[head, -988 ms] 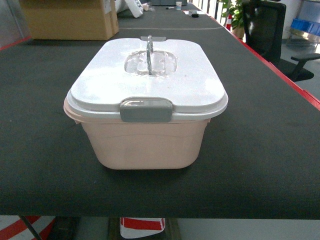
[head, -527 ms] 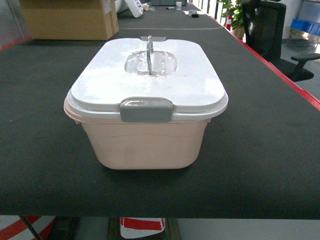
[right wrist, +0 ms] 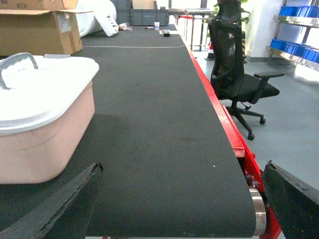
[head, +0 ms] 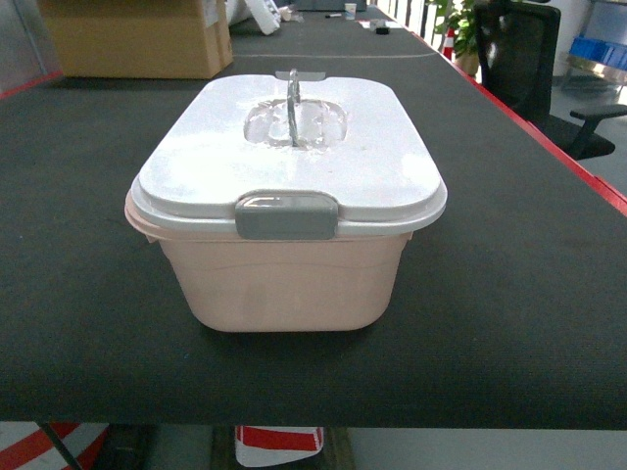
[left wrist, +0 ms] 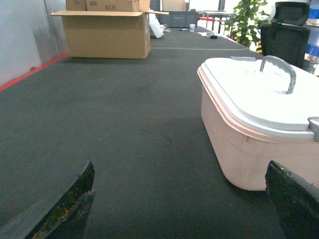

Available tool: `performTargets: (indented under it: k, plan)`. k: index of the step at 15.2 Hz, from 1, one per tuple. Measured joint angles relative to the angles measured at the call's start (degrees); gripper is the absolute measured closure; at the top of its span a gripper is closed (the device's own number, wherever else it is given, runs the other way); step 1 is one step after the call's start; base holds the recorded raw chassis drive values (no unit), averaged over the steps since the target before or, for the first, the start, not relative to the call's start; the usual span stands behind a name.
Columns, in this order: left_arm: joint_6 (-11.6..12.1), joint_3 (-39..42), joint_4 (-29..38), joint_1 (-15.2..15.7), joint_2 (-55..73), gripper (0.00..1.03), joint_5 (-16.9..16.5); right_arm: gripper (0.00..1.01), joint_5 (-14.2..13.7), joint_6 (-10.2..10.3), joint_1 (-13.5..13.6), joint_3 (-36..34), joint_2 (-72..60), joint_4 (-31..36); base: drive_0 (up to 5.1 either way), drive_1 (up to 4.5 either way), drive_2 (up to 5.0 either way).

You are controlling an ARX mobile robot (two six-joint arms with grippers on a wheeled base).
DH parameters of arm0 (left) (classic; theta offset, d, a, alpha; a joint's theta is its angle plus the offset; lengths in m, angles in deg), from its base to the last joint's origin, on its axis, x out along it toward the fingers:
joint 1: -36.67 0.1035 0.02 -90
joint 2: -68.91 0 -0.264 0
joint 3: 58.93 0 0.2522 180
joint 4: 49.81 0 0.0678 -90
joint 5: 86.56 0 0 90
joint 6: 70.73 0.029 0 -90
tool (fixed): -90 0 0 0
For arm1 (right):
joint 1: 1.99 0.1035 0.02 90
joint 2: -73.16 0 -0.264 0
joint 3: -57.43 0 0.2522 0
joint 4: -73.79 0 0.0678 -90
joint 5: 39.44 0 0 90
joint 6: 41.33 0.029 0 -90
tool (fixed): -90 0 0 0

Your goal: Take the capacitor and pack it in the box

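The box (head: 289, 274) is a pale pink tub with a white lid (head: 294, 147) shut on it, a grey front latch (head: 286, 215) and a thin handle (head: 293, 103). It stands in the middle of the dark belt. The left wrist view has the box (left wrist: 244, 144) at its right, beside my open left gripper (left wrist: 182, 199), which holds nothing. The right wrist view has the box (right wrist: 45, 144) at its left, with my open right gripper (right wrist: 182, 199) empty over the belt's near right end. The capacitor is out of view. Neither gripper shows in the head view.
A brown cardboard carton (head: 137, 39) stands at the far left of the belt (head: 509, 294). The belt's red edge (right wrist: 224, 124) and end roller (right wrist: 256, 204) lie on the right. A black office chair (right wrist: 234, 69) and blue bins (right wrist: 299, 12) are beyond it.
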Motion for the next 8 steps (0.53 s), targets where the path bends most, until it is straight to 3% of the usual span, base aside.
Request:
performTargets:
  k: [8]
  plan:
    - [0.0, 0.0, 0.0, 0.0, 0.0, 0.05, 0.0, 0.03, 0.0, 0.0, 0.0, 0.0, 0.0, 0.0, 0.0, 0.00, 0.0]
